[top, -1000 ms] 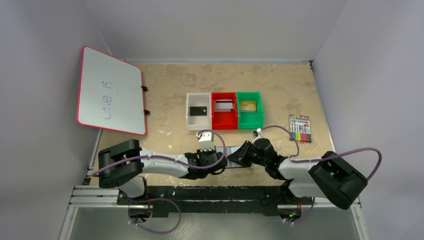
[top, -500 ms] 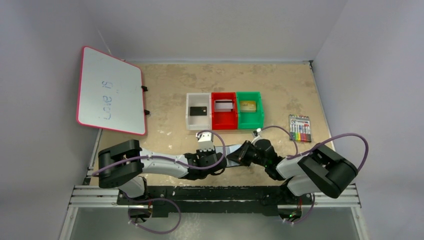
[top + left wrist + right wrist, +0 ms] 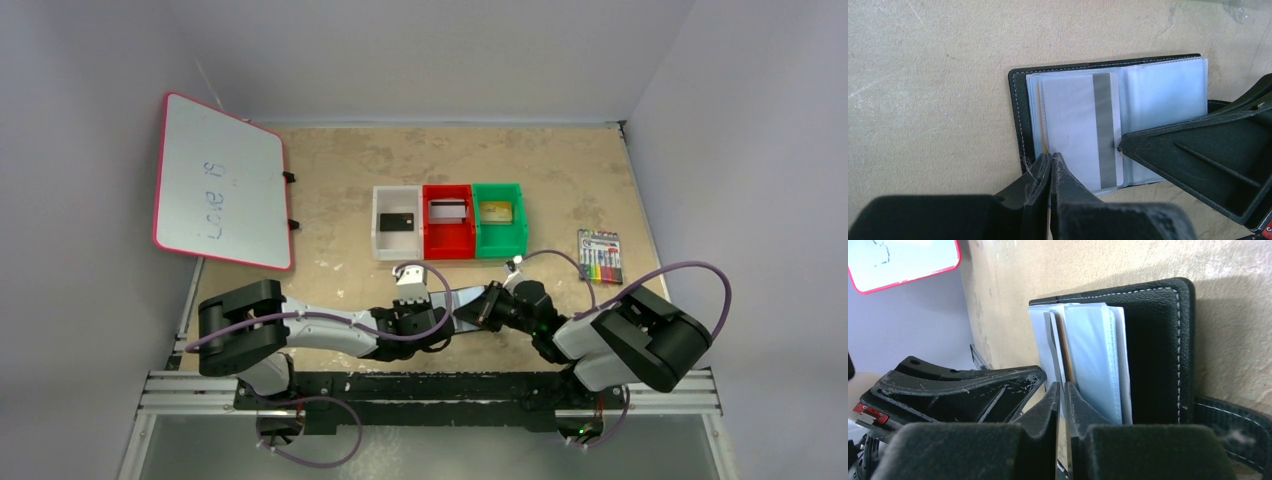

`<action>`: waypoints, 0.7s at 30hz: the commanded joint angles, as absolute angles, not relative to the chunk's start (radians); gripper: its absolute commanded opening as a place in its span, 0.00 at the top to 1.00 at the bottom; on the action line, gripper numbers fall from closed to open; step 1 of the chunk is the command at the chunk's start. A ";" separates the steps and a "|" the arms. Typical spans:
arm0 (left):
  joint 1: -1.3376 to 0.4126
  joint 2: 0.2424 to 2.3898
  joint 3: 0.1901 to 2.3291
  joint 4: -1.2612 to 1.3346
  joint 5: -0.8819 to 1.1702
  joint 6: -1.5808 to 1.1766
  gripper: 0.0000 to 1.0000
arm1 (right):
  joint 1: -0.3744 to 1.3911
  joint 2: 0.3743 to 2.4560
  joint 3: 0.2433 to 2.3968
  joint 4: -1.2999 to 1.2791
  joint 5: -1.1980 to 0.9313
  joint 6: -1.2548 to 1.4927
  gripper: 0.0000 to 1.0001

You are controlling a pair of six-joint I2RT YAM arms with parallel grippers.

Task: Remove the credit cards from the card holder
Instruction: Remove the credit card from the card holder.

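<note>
The black card holder point(image 3: 463, 300) lies open on the table between my two grippers. In the left wrist view, its point(image 3: 1017, 107) clear sleeves hold a pale card point(image 3: 1073, 125) with a grey stripe. My left gripper point(image 3: 1050, 157) is shut on the near edge of a sleeve. My right gripper point(image 3: 1063, 387) is shut on the edge of the pale card. A tan card edge point(image 3: 1064, 340) shows between the pages. A black card point(image 3: 397, 221), a silver-grey striped card point(image 3: 448, 210) and a gold card point(image 3: 496, 211) lie in the bins.
The white bin point(image 3: 397, 190), red bin point(image 3: 428, 245) and green bin point(image 3: 521, 235) stand in a row behind the holder. A pack of coloured markers point(image 3: 600, 257) lies at the right. A red-framed whiteboard point(image 3: 220, 180) leans at the far left.
The right arm's elbow has swung in towards the left. Its gripper has shifted slightly up and left at the holder. The left arm has hardly moved.
</note>
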State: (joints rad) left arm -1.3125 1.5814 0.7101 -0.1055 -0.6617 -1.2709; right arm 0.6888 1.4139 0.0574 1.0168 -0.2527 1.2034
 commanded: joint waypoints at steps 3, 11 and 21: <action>-1.322 1.630 0.722 -0.086 -0.575 -1.285 1.00 | 0.710 1.388 0.078 1.105 -0.353 1.189 0.85; -1.322 1.628 0.722 -0.075 -0.575 -1.284 1.00 | 0.710 1.491 0.112 1.126 -0.393 1.174 0.93; -1.322 1.613 0.719 -0.154 -0.623 -1.306 1.00 | 0.710 1.254 0.109 0.716 -0.196 1.153 1.00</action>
